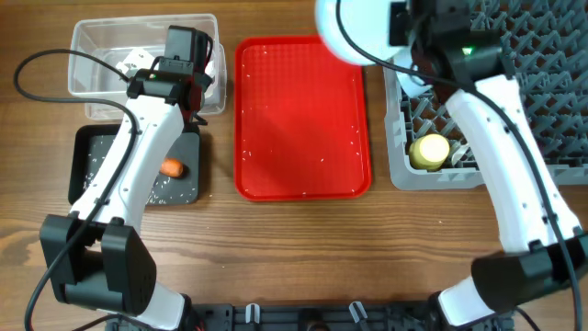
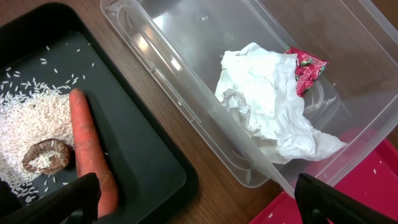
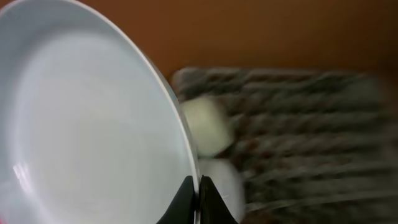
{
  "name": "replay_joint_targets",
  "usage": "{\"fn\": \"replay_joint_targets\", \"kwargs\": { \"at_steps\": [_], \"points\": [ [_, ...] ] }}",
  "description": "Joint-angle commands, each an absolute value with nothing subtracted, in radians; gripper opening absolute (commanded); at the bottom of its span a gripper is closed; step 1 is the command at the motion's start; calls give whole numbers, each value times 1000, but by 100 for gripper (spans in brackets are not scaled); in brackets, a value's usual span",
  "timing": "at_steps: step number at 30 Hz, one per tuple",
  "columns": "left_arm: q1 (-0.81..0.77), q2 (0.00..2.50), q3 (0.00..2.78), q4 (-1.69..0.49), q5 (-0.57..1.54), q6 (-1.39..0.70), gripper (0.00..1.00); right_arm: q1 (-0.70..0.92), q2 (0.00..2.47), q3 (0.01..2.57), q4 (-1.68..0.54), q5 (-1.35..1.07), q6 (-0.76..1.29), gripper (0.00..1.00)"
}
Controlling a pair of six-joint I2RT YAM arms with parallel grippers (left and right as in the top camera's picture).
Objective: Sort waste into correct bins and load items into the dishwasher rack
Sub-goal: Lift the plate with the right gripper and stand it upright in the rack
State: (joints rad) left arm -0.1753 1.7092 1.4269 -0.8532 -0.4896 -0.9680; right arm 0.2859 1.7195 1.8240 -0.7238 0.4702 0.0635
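Observation:
My right gripper (image 3: 199, 199) is shut on the rim of the pale blue plate (image 3: 87, 130), held in the air over the left end of the grey dishwasher rack (image 1: 404, 175); the plate also shows from overhead (image 1: 354, 28). The yellow cup (image 1: 429, 151) lies in the rack. My left gripper (image 2: 196, 199) is open and empty above the gap between the black tray (image 2: 149, 155) and the clear tub (image 2: 186, 81). The tray holds the carrot (image 2: 90, 146), rice (image 2: 25, 124) and brown lump (image 2: 46, 155). The tub holds a crumpled napkin (image 2: 267, 106) and red wrapper (image 2: 306, 68).
The flat red serving tray (image 1: 301, 119) lies between the bins and the rack, with a few rice grains on it. A black cable (image 1: 37, 64) loops at the far left of the table.

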Motion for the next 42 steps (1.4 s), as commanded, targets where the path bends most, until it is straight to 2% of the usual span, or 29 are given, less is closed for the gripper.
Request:
{"fn": "replay_joint_targets", "kwargs": {
  "at_steps": [1, 3, 6, 9, 12, 20, 29, 30, 31, 32, 33, 39, 41, 42],
  "points": [
    [-172, 1716, 1433, -854, -513, -984, 100, 276, 1711, 1832, -638, 991, -97, 4],
    [-172, 1716, 1433, -854, -513, -984, 100, 234, 1711, 1831, -595, 992, -159, 4],
    [-172, 1716, 1433, -854, -513, -984, 100, 117, 1711, 1813, -551, 817, -253, 5],
    [-172, 1716, 1433, -854, -513, -984, 100, -28, 1713, 1769, -516, 659, -262, 4],
    [-172, 1716, 1433, -854, -513, -984, 100, -75, 1737, 1764, -512, 638, -263, 4],
    [-172, 1716, 1433, -854, -513, -984, 100, -72, 1919, 1763, -517, 594, -341, 4],
    [-172, 1716, 1433, -854, -513, -984, 100, -63, 1956, 1762, -524, 632, -340, 4],
    [-172, 1716, 1433, -854, -513, -984, 100, -63, 1956, 1762, -524, 629, -339, 13],
    [-172, 1716, 1433, -854, -513, -984, 100, -62, 1956, 1762, -525, 627, -336, 29],
    [-172, 1716, 1433, -854, -513, -984, 100, -62, 1956, 1762, -524, 627, -305, 53],
    [-172, 1716, 1433, -854, -513, -984, 100, -59, 1956, 1762, -524, 616, -279, 61],
    [-172, 1716, 1433, -854, -513, -984, 100, -9, 1888, 1763, -545, 590, -120, 81],
    [-172, 1716, 1433, -854, -513, -984, 100, 28, 1800, 1763, -587, 573, -71, 93],
    [-172, 1716, 1433, -854, -513, -984, 100, 60, 1709, 1763, -633, 490, -71, 100]
  ]
}}
